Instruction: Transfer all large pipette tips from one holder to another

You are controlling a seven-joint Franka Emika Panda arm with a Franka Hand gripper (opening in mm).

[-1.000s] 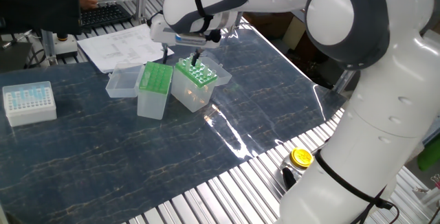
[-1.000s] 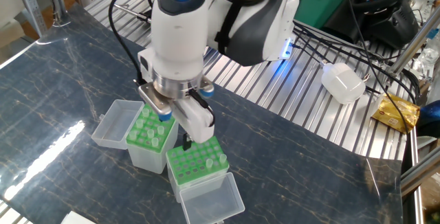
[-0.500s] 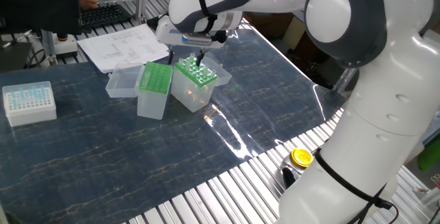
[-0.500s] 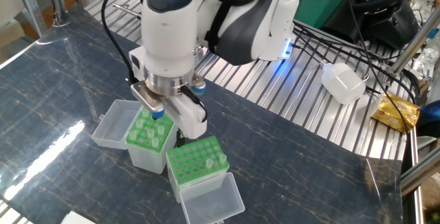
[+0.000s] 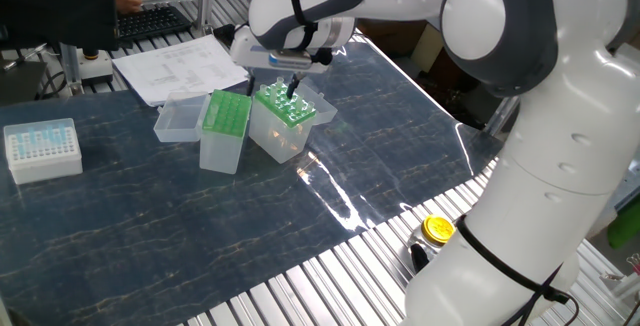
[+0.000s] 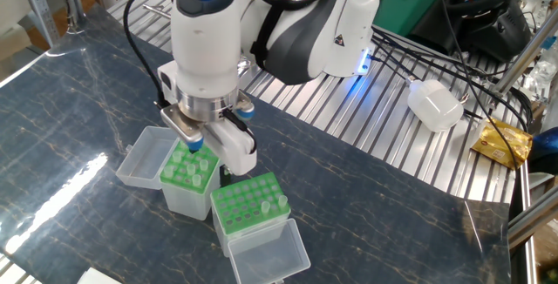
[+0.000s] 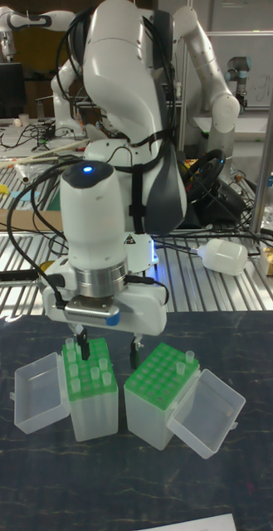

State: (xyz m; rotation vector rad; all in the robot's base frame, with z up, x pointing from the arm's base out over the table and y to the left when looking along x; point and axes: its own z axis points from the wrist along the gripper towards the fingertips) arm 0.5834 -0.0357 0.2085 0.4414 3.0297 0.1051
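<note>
Two green-topped boxes stand side by side on the dark table [image 5: 150,216], touching or nearly so. The wide holder [image 7: 163,397] has its clear lid [image 7: 207,413] hinged open and lying beside it; two tips stand near a back corner of its grid, the other holes looking unfilled. The narrow holder [image 7: 91,392] (taller, with its own clear lid [image 7: 38,392] open on the far side) carries several tips [image 7: 97,366] upright in its rack — the exact count cannot be read.

The gripper [image 7: 107,345] hangs low over the seam between both boxes. Its fingers [image 7: 133,351] point straight down and stand apart, one over the narrow holder's rack, the other by the wide holder's edge. Nothing is seen between them; whether either finger touches a tip cannot be told.

A white box [image 5: 42,149] with pale-blue tips sits well apart near the table edge. Printed sheets [image 5: 175,68] lie behind the holders.
</note>
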